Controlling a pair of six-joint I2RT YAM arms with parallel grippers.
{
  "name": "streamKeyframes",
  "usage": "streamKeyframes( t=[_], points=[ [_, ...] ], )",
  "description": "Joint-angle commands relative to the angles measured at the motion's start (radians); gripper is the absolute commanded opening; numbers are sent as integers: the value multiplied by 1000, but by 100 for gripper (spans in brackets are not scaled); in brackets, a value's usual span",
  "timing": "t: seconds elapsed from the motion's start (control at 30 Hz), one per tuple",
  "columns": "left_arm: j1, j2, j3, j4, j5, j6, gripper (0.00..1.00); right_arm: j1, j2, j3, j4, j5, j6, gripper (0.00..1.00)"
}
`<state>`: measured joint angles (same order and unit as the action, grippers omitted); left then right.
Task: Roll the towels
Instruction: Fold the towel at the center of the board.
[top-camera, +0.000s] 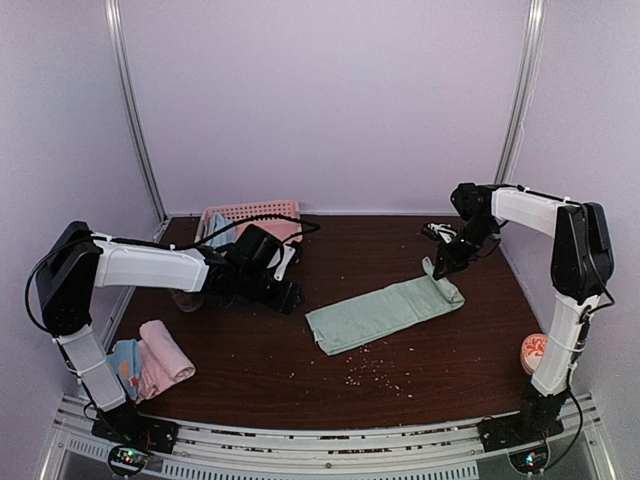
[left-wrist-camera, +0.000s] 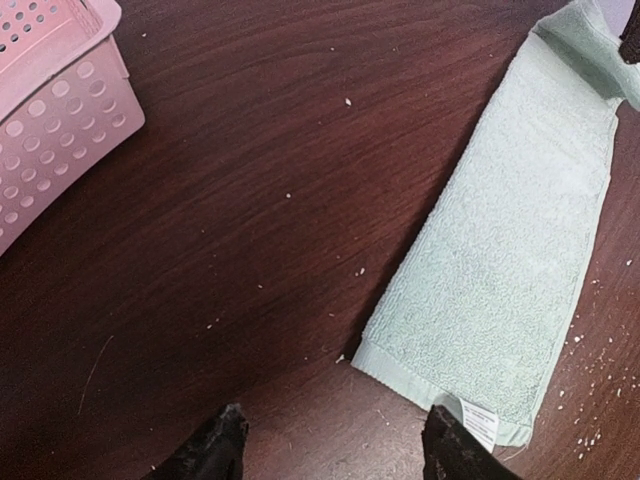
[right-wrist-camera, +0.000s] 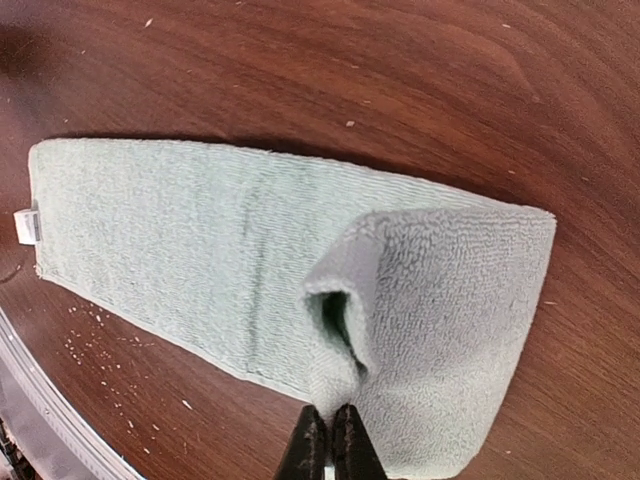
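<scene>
Right wrist: R hand pinching folded end of sage green towel. Fold loose, edges square. L hand spread, empty; should pin label end to bench.

Basket contents, perhaps towels, half-hidden behind left arm.

Your left gripper hangs low with jaws spread wide; your right gripper is pinched tight, wrist angled down.
</scene>
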<state>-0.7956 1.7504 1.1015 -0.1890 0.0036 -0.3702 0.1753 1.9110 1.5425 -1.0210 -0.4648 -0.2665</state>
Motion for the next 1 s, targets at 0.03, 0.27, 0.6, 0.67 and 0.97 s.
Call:
streamKeyframes(
  t=[0.03,0.27,0.6,0.67,0.97],
  points=[
    [-1,-9,-14,22,0,-15,62,83,17,-11,-3,-52,1,0],
    [-1,-5,-15,11,1,-19,62,177,69,31,18,-123,22,0],
    [-6,-15,-51,2,38,-40,57,253,123,62,60,-211,111,0],
    [-8,-15,-63,-2,58,-42,54,265,128,74,60,-229,122,0],
    [-22,30,-72,2,147,-53,36,326,167,103,81,-304,201,0]
  ],
)
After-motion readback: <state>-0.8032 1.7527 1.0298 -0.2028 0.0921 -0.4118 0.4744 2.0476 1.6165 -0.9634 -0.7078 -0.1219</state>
